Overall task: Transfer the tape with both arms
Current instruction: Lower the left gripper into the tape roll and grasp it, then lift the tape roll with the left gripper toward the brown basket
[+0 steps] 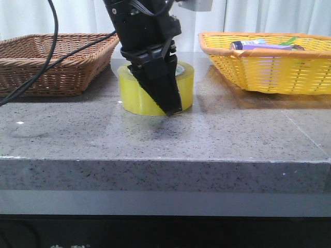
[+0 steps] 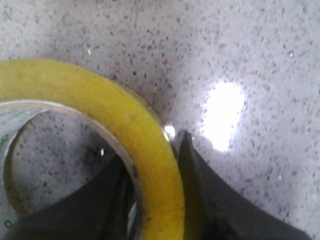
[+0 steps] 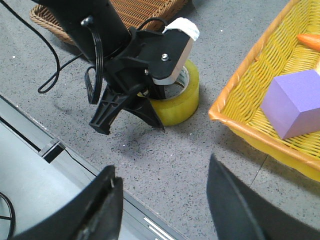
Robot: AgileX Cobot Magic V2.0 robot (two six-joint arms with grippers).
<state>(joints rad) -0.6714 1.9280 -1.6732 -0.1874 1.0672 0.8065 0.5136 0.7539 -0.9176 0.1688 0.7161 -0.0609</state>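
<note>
Straddling the tape point(image 1: 155, 93) wall, left jaws hide its front; right jaws apart.

The left arm point(image 3: 95, 30) was matte black, with looping black cables point(image 1: 39, 57), a pale camera housing point(image 3: 172, 50), and a wedge-fingered tool point(image 1: 160, 90); the right tool point(image 3: 162, 210) was black too.

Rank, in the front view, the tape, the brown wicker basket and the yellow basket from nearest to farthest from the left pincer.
1. The tape: the left pincer straddles its wall, at table centre.
2. The yellow basket: back right, close to the roll.
3. The brown wicker basket: back left, somewhat farther off.
</note>
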